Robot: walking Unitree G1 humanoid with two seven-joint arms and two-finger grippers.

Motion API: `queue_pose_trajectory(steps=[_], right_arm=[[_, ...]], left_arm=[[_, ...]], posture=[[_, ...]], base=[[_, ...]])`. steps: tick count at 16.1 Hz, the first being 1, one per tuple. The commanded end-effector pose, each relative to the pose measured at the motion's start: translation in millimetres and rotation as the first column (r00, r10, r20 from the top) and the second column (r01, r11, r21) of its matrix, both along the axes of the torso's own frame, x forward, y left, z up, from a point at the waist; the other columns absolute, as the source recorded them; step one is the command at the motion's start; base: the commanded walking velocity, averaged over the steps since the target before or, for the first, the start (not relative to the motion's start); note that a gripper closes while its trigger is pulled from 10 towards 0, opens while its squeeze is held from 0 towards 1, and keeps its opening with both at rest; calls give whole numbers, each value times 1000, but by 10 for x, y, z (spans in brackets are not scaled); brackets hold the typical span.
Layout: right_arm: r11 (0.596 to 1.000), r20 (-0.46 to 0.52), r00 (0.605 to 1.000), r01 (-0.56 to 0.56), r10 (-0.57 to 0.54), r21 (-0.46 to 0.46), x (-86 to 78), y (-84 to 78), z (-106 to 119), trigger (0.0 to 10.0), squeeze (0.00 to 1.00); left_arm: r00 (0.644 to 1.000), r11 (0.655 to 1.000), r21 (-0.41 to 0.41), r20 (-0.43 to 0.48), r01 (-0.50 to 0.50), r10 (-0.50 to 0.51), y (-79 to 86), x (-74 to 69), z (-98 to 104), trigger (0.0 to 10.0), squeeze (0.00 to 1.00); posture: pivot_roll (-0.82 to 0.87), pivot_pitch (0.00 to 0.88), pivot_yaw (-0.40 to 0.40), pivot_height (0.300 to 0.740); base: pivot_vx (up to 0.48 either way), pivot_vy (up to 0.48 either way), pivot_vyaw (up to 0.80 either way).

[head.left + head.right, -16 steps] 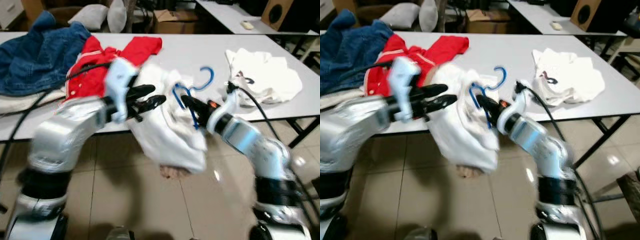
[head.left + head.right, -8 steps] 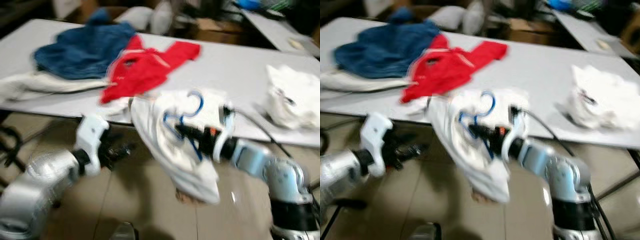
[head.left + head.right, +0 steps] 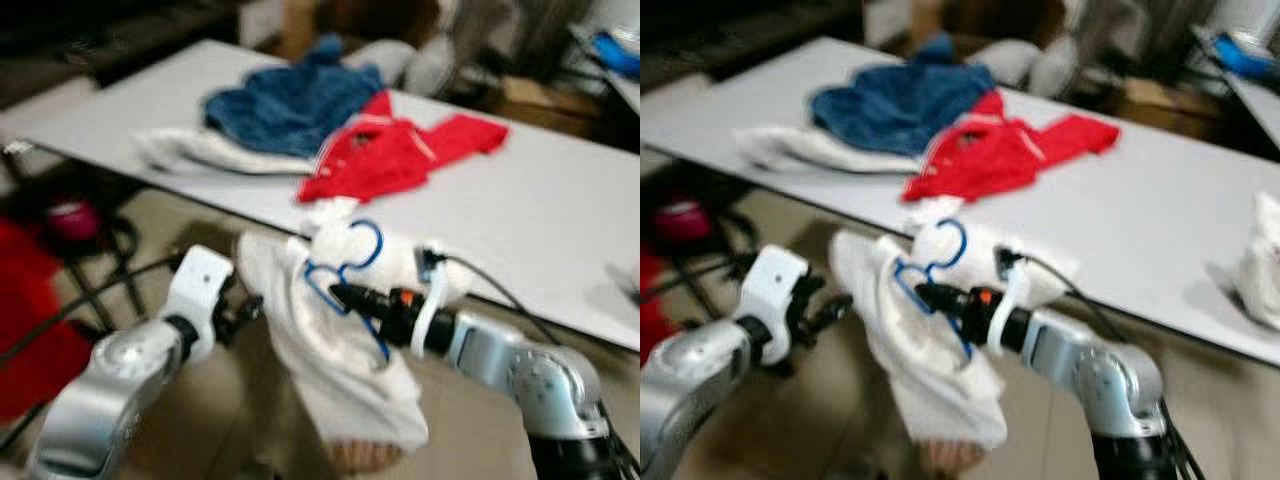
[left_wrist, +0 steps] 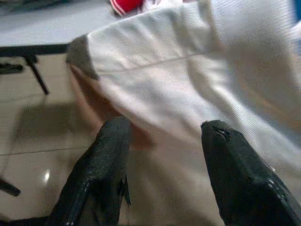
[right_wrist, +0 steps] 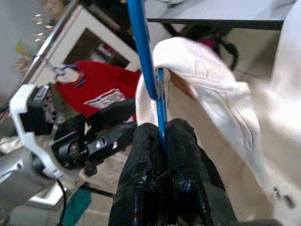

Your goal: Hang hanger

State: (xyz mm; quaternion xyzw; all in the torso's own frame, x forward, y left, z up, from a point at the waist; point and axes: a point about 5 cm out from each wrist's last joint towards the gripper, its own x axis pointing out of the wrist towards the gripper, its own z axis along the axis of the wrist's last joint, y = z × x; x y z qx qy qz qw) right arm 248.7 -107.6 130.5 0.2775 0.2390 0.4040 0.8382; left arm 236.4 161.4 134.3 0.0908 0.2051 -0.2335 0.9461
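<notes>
Right gripper (image 5: 162, 136) pinches the blue hanger (image 3: 352, 283) in front of the white table (image 3: 540, 215), its hook up and toward the table, a white shirt (image 3: 340, 370) hanging from it, while the left gripper (image 4: 162, 141) is spread apart beside the shirt.

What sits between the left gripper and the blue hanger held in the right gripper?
The white garment draped on the blue hanger hangs between them, as the left eye view shows. The left gripper, jaws open, faces that cloth; the right gripper pinches the hanger.
</notes>
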Motion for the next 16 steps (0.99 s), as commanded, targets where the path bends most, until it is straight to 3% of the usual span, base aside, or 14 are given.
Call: queue_pose_trajectory(steps=[1, 5, 7, 10, 13, 16], right_arm=[[999, 20, 999, 30, -29, -14, 12, -46, 17, 10000, 0], [996, 45, 996, 76, -74, -51, 54, -157, -25, 10000, 0], [993, 84, 994, 82, -75, -80, 113, -199, -13, 10000, 0], [983, 155, 985, 99, -75, -152, 246, -299, -9, 10000, 0], [980, 206, 975, 118, -84, -157, 350, -406, 7, 10000, 0], [967, 326, 941, 159, -87, -199, 460, -494, 96, 10000, 0]], left_arm=[[1000, 1000, 12, 7, 0, 0, -27, 27, -10, 10000, 0], [999, 999, 41, 37, 23, -25, -158, 109, -10, 10000, 0], [999, 999, 32, 50, 11, -13, -123, 117, 15, 10000, 0], [993, 995, 36, 77, -94, 91, -8, 213, 21, 10000, 0], [993, 996, 33, 78, -87, 85, -58, 222, 16, 10000, 0], [991, 998, 35, 124, -56, 52, -62, 247, 70, 10000, 0]], posture=[[55, 0, -69, 740], [55, 0, -58, 740], [55, 0, -76, 740], [52, 0, -89, 740], [60, 0, -79, 740], [46, 0, -60, 740]], base=[[0, 0, 800], [0, 0, 800], [0, 0, 800], [0, 0, 800], [0, 0, 800], [0, 0, 800]])
